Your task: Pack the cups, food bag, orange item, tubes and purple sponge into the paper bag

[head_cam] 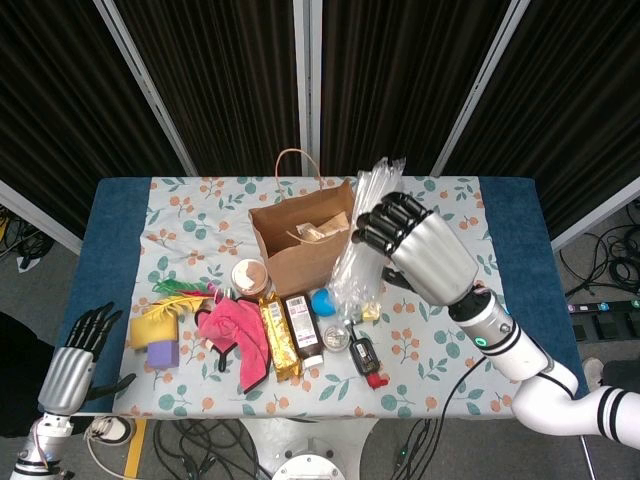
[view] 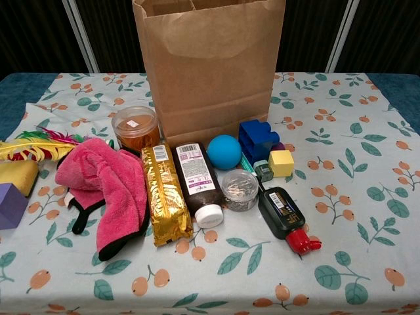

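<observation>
At the far left, off the near corner of the table (head_cam: 120, 215), the left hand (head_cam: 72, 365) hangs with its fingers spread, holding nothing. On the cloth to its right lie a yellow sponge (head_cam: 152, 327) and, just nearer, the purple sponge (head_cam: 162, 354). Right of these a pink cloth (view: 108, 184) lies beside a gold food bag (view: 165, 202) and a dark bottle with a white cap (view: 197, 184). Behind them stands a lidded cup (view: 135, 128) of orange-brown contents, touching the left foot of the upright paper bag (view: 210, 65). In front of the bag sit a blue ball (view: 224, 151), a blue block (view: 257, 139), a yellow cube (view: 280, 163) and a black bottle with a red cap (view: 283, 215). In the head view the right hand (head_cam: 415, 250) is raised above the table just right of the bag's open mouth, fingers curled around a clear plastic packet of tubes (head_cam: 365, 240) that hangs down from it along the bag's right side.
</observation>
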{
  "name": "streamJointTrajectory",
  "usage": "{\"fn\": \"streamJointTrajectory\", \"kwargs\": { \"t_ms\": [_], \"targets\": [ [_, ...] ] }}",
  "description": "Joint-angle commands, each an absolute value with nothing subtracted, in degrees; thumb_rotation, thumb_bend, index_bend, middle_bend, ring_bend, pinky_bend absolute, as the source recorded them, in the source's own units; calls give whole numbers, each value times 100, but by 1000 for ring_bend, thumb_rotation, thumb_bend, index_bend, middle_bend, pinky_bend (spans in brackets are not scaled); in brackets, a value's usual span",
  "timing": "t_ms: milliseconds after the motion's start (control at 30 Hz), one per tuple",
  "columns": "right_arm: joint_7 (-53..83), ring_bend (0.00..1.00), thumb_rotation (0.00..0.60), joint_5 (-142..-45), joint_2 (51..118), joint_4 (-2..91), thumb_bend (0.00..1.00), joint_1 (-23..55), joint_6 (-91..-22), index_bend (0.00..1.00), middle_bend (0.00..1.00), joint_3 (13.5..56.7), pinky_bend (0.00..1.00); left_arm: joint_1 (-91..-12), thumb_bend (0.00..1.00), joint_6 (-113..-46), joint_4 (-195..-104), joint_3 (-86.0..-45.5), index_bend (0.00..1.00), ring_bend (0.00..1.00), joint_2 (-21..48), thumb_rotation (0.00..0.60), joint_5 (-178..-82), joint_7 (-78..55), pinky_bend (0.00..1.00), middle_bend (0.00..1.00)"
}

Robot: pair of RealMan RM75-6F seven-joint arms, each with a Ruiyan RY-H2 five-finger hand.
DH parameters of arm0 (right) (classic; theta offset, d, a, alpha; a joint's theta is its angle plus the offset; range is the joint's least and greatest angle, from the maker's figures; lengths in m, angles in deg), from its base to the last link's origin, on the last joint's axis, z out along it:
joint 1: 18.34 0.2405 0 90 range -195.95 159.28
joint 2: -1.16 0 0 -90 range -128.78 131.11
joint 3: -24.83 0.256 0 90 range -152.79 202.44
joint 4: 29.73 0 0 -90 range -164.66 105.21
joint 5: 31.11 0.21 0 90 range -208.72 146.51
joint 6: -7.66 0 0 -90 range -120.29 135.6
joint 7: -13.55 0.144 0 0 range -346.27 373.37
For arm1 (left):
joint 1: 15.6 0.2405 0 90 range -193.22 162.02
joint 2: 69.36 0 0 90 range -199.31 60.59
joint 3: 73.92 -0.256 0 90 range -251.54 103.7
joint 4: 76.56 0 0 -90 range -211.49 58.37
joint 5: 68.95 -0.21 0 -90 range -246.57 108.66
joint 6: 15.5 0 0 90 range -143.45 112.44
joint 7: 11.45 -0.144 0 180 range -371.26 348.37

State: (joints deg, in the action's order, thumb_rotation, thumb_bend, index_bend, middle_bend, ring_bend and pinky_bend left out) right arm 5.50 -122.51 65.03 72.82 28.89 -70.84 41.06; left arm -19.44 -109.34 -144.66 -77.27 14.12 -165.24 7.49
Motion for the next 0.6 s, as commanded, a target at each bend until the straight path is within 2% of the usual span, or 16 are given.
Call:
{"fn": "streamJointTrajectory", "kwargs": {
  "t_ms": [33, 167, 333, 600],
  "targets": [
    [229, 387, 600, -11095, 6674, 7914, 188, 3316, -6721, 506, 498, 4795, 337, -1944, 0, -10927, -14472, -7725, 87, 27, 1408, 600, -16516, 761, 69, 67],
    [160, 387, 600, -10077, 7342, 8110, 199, 3576, -6611, 507, 499, 5099, 337, -1947, 0, -10919, -14482, -7729, 87, 28, 1403, 600, -16519, 771, 69, 67],
    [273, 387, 600, -9062, 8180, 8294, 209, 3789, -6809, 508, 500, 5448, 337, -1942, 0, -10919, -14488, -7735, 87, 27, 1391, 600, -16519, 785, 69, 66],
    [438, 387, 600, -8095, 8828, 8349, 211, 3892, -7103, 509, 500, 5877, 337, -1935, 0, -10940, -14483, -7739, 87, 28, 1390, 600, -16532, 802, 69, 66]
  ]
}}
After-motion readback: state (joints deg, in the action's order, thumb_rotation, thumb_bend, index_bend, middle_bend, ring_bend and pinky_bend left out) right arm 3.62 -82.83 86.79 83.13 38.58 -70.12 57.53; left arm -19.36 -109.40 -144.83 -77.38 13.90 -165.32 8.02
